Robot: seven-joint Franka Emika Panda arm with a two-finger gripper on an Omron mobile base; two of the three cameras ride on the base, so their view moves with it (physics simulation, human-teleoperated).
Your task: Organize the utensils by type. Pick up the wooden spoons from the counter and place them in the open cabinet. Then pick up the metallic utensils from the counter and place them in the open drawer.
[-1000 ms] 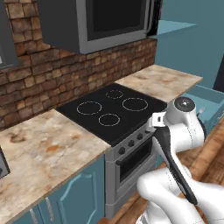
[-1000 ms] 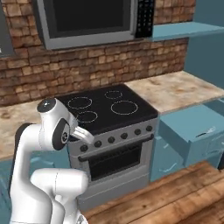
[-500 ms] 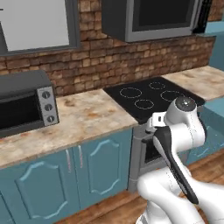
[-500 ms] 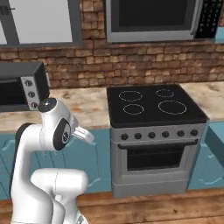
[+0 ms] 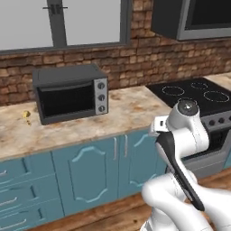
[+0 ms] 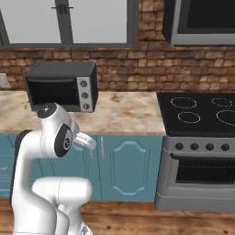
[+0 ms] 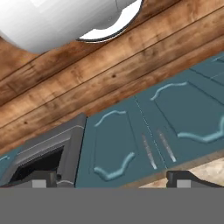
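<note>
Now tool wide open, facing cab doors, floor beyond.

Beige marbled counter lies bare between dark grey toaster oven and black glass cooktop — oven blocks the left.

The white arm is folded up close over its base, with the upper link rising to a round dark-capped joint and the forearm doubling back down from there. In the hand view the gripper points downward, and its two dark fingertips stand wide apart with nothing between them.
</note>
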